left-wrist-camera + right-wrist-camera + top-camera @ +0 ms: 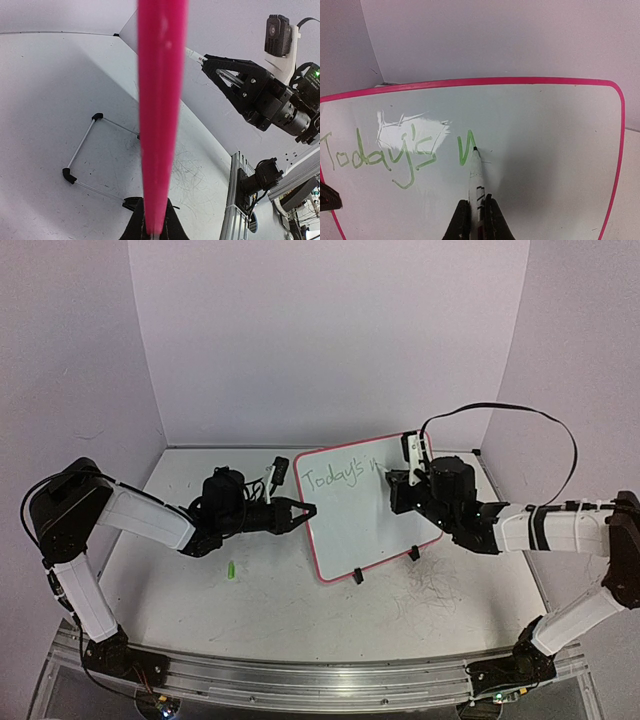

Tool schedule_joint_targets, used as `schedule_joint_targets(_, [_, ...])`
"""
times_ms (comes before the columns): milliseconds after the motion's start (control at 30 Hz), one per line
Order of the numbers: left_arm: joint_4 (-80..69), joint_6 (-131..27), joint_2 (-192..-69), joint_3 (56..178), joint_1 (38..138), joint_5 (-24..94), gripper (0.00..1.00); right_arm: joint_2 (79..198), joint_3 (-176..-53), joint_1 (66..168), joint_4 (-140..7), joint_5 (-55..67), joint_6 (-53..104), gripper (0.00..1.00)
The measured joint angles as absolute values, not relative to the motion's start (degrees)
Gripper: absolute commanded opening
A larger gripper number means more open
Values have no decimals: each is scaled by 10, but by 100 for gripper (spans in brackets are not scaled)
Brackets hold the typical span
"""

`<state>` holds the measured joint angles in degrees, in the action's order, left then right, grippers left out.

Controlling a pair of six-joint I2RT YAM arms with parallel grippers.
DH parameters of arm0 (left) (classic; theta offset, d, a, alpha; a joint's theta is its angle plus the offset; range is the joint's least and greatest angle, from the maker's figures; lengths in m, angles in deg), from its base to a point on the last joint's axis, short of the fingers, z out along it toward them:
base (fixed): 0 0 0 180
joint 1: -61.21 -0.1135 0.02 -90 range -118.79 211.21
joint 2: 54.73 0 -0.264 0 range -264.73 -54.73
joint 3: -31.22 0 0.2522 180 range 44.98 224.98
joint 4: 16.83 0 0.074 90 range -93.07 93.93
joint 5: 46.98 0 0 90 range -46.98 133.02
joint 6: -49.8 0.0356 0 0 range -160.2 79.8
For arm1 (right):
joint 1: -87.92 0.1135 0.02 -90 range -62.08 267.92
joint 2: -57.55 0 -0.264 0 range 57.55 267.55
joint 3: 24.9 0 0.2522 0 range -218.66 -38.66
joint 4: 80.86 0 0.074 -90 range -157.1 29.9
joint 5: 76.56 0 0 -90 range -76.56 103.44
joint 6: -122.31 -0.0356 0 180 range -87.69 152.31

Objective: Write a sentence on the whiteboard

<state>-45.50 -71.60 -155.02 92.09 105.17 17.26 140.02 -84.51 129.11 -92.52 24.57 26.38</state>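
Note:
The whiteboard (360,525) stands tilted on black clip feet (357,576) at the table's middle, and its red-pink rim (160,100) runs up the left wrist view. My left gripper (311,510) (155,231) is shut on the board's left edge. My right gripper (397,478) (477,212) is shut on a white marker (476,172), whose tip touches the board face (550,150). The sentence (380,155) (335,477) reads "Today's" in green, followed by the first strokes of another letter at the marker tip.
A small green cap (231,569) lies on the table left of the board. Old pen scribbles (430,590) mark the grey tabletop near the front right. An aluminium rail (300,680) runs along the near edge. Walls close in the back and both sides.

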Motion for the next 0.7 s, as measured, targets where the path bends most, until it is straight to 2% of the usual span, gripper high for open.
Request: schedule_joint_targets(700, [-455,-716,-1550,921,1052,173,0,1392,-831,1291,-919,254,254,0])
